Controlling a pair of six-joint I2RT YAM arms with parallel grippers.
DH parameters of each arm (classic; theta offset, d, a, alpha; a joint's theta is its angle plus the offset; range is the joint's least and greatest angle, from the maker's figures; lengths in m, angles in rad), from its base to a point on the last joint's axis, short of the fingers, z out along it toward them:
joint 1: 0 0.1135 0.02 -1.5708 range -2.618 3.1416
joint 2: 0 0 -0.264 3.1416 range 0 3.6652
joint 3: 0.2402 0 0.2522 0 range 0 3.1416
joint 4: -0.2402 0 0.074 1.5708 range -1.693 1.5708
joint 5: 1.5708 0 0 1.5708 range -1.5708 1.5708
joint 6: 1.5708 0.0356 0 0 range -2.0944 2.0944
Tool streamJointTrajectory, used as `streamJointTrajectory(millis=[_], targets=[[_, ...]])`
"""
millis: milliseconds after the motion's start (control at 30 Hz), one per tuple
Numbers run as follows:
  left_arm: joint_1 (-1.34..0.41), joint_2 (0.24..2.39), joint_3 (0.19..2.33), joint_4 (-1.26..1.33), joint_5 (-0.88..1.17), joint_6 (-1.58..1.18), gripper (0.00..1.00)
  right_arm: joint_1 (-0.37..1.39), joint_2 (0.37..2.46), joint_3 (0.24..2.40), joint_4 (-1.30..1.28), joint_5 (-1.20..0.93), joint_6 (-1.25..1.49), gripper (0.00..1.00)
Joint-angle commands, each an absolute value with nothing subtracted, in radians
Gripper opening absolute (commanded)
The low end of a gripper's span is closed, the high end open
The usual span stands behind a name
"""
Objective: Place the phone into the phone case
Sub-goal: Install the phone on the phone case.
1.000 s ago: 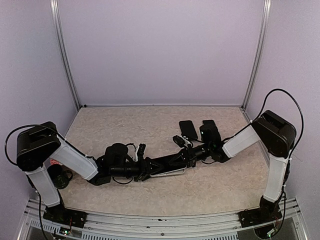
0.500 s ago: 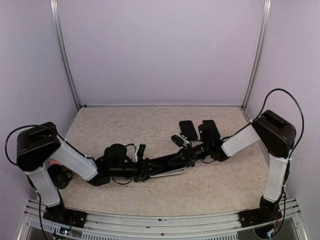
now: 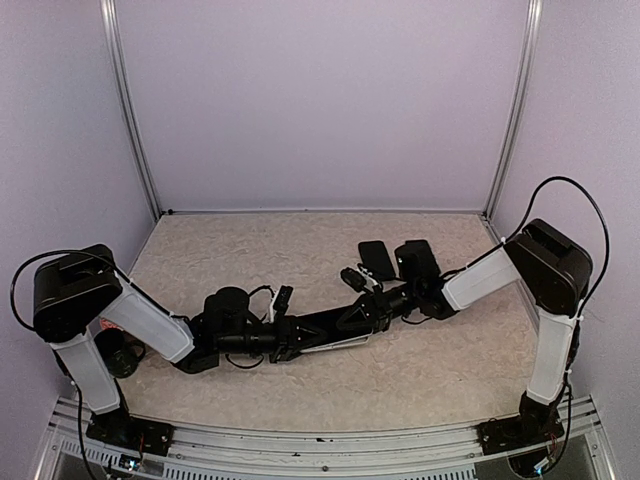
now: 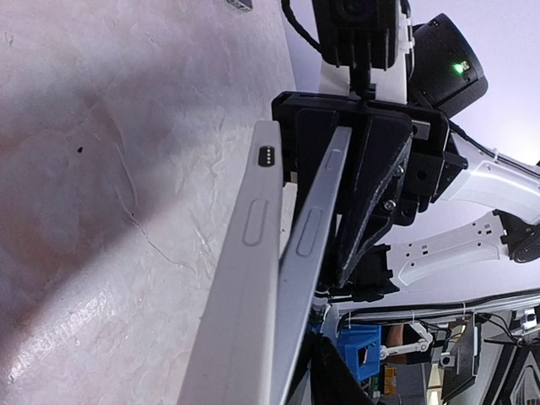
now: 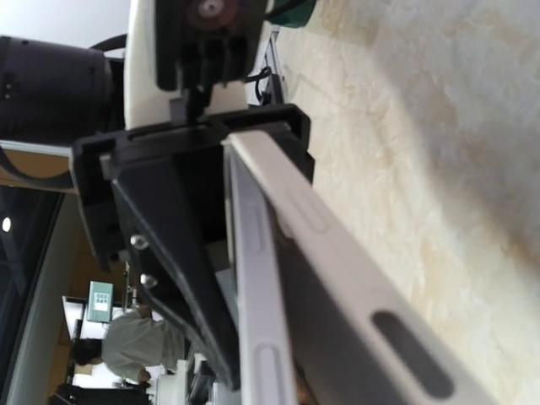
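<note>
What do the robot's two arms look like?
Both the left arm and right arm have smooth white links between chunky black joints. A thin black cable loops off each shoulder. One joint shows a green light, and black wedge-shaped fingers finish them.

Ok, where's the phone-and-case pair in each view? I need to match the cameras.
Top external: phone-and-case pair, a thin pale strip, low centre.
Left wrist: the pair shows as two pale edges side by side, rising from bottom centre to mid-frame.
Right wrist: the pair runs from upper centre down to bottom right.
Shared landmark: the beige marbled table, in all three.
</note>
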State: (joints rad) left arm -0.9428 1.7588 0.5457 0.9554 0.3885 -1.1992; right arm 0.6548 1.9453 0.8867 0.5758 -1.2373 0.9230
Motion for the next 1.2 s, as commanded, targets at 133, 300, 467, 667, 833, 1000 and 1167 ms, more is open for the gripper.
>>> streamJointTrajectory(millis=[133, 300, 467, 667, 833, 1000, 1167], targets=[[-0.960, 1.752, 0.589, 1.142, 0.428, -1.190, 0.14, 0.710, 1.936, 0.930, 0.407, -1.161, 0.832, 0.29], [-0.957, 1.744, 0.569, 1.142, 0.416, -1.193, 0.13, 0.701, 1.912, 0.950, 0.299, -1.148, 0.769, 0.33], [-0.957, 1.738, 0.563, 1.121, 0.409, -1.189, 0.10, 0.689, 1.892, 0.975, 0.193, -1.125, 0.704, 0.35], [-0.953, 1.725, 0.560, 1.090, 0.405, -1.175, 0.09, 0.673, 1.857, 1.021, 0.011, -1.083, 0.599, 0.39], [-0.947, 1.720, 0.557, 1.093, 0.406, -1.173, 0.11, 0.658, 1.809, 1.037, -0.106, -1.084, 0.534, 0.43], [-0.941, 1.717, 0.552, 1.102, 0.411, -1.175, 0.11, 0.657, 1.761, 1.020, -0.127, -1.116, 0.509, 0.45], [-0.939, 1.711, 0.548, 1.112, 0.419, -1.172, 0.11, 0.647, 1.728, 1.010, -0.193, -1.109, 0.448, 0.48]])
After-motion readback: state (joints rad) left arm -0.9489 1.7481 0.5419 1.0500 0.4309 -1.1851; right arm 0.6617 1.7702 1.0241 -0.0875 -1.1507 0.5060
